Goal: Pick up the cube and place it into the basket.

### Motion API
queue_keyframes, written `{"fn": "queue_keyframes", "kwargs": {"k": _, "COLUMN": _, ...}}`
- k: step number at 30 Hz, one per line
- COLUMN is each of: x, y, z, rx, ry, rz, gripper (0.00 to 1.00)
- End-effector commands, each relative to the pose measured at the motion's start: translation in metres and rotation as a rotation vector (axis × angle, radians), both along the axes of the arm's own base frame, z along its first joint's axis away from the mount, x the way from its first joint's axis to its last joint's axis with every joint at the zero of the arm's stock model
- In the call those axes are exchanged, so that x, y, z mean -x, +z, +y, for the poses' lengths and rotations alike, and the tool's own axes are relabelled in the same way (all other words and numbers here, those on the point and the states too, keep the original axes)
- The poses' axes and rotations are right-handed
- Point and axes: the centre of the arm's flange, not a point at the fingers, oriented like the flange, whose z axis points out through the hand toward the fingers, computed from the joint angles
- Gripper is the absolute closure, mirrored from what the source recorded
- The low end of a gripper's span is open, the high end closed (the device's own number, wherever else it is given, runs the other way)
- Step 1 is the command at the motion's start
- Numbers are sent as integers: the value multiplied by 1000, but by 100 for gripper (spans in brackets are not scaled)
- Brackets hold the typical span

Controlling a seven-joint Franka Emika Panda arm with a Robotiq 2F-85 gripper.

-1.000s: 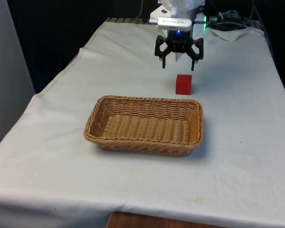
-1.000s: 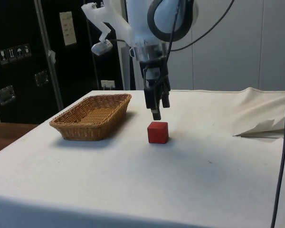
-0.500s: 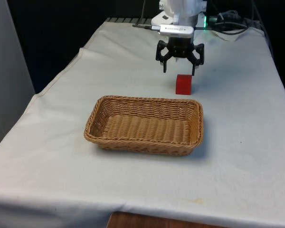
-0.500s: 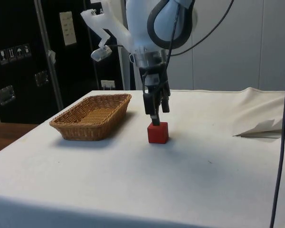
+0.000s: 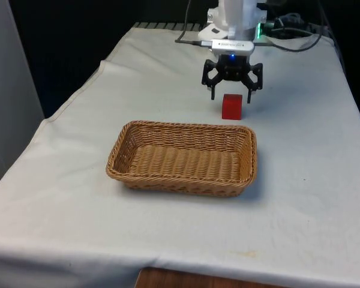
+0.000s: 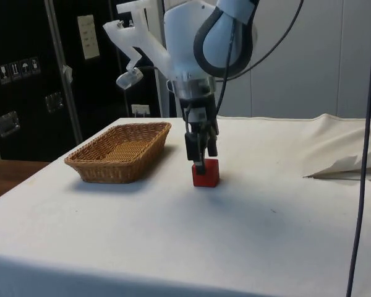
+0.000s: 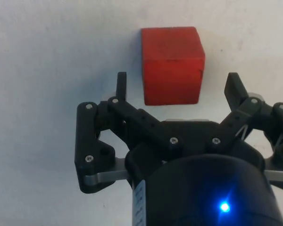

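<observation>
The reach for the grasp is in hand: the claw hangs wide open and empty, fingers straddling the cube. The cube sits on the worktop, at 1 o'clock from the basket. Next I'd lower slightly, then close squarely.

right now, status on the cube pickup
Gripper open, low over the red cube. Cube on the cloth, not gripped. Basket empty, nothing in the way.
</observation>
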Motion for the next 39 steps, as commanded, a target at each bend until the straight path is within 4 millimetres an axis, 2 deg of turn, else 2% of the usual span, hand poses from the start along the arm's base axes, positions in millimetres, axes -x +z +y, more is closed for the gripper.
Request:
{"fn": "queue_keyframes", "kwargs": {"k": 1, "x": 0, "y": -5, "z": 3, "rx": 0, "ry": 0, "rz": -12, "gripper": 0}}
{"fn": "queue_keyframes", "kwargs": {"k": 4, "x": 0, "y": -6, "z": 3, "rx": 0, "ry": 4, "rz": -6, "gripper": 0}}
{"fn": "queue_keyframes", "kwargs": {"k": 5, "x": 0, "y": -13, "z": 6, "rx": -1, "ry": 6, "rz": -18, "gripper": 0}}
{"fn": "queue_keyframes", "kwargs": {"k": 11, "x": 0, "y": -24, "z": 9, "rx": -2, "ry": 12, "rz": -30, "gripper": 0}}
{"fn": "queue_keyframes", "kwargs": {"k": 39, "x": 1, "y": -30, "z": 8, "rx": 2, "ry": 16, "rz": -22, "gripper": 0}}
